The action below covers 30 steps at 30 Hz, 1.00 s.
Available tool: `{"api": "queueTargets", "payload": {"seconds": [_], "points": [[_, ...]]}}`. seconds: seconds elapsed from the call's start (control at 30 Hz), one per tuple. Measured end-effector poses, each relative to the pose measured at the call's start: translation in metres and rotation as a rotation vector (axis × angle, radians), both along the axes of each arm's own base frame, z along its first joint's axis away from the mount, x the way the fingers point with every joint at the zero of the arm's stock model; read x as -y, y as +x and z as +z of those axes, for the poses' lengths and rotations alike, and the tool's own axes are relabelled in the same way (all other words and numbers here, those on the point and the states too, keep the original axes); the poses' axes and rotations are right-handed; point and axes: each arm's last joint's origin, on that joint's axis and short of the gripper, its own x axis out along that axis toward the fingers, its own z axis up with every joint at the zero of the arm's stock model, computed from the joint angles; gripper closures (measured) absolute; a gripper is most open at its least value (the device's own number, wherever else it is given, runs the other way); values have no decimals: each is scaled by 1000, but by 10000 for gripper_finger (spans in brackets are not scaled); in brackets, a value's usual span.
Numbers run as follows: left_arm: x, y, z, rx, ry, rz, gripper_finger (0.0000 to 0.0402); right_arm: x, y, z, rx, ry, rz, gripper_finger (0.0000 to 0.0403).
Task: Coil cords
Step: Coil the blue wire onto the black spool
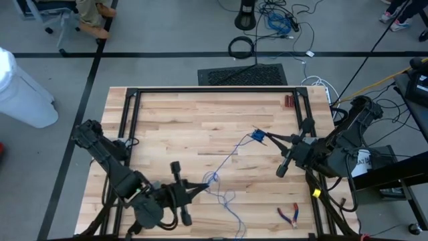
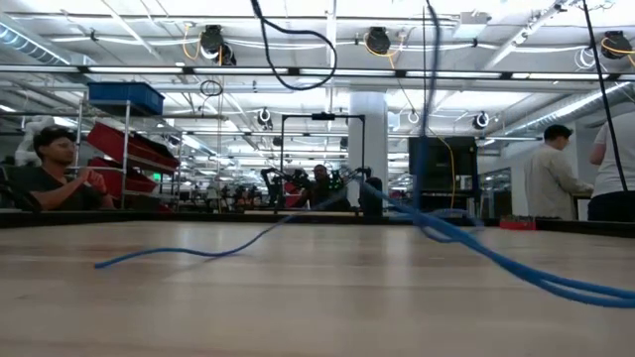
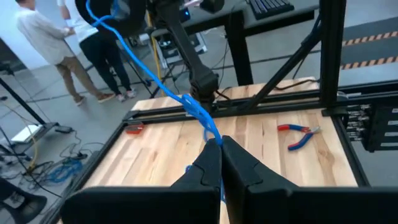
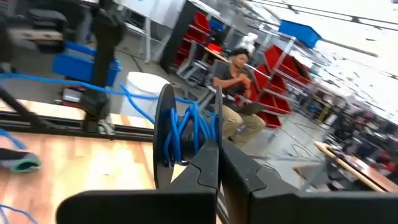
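A thin blue cord (image 1: pixel 231 157) runs across the middle of the wooden table (image 1: pixel 180 120). One end is wound on a small dark round spool (image 4: pixel 165 127), which my right gripper (image 1: pixel 266 137) holds above the table's right half with shut fingers. My left gripper (image 1: pixel 206 187), near the front edge, is shut on the cord farther along. Past it, slack loops (image 1: pixel 227 204) lie on the wood. In the low view the cord (image 2: pixel 466 243) slants up off the table. My left gripper pinches the cord partway along its length (image 3: pixel 211 132) between its two fingertips, coming nearly level from the table's near left. From the fingers the cord rises in a fairly straight line to the spool; the rest hangs slack onto the table. My right gripper pinches the spool with its blue windings (image 4: pixel 186 134) at its fingertips, pointing level toward the table's left. The spool stands on edge, lifted clear of the table. Just where the fingers meet it is hidden by the fingers themselves.
Red-handled pliers (image 1: pixel 289 214) lie near the front right corner. A small red object (image 1: pixel 289 102) sits at the far right by the black frame rail (image 1: pixel 214 90). People stand and sit beyond the table.
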Motion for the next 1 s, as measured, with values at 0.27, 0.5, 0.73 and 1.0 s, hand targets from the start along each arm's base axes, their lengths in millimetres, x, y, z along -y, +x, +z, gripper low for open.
{"api": "queueTargets", "payload": {"seconds": [0.27,0.5,0.73,1.0], "points": [[10,-10,0,7,49,7,401,1,0,0,5,4,-27,402],[13,-21,7,38,55,41,401,1,-1,0,6,6,-31,402],[19,-30,7,51,102,80,401,1,0,0,6,5,-26,402],[4,-16,7,50,106,147,394,-2,1,1,8,24,97,402]]}}
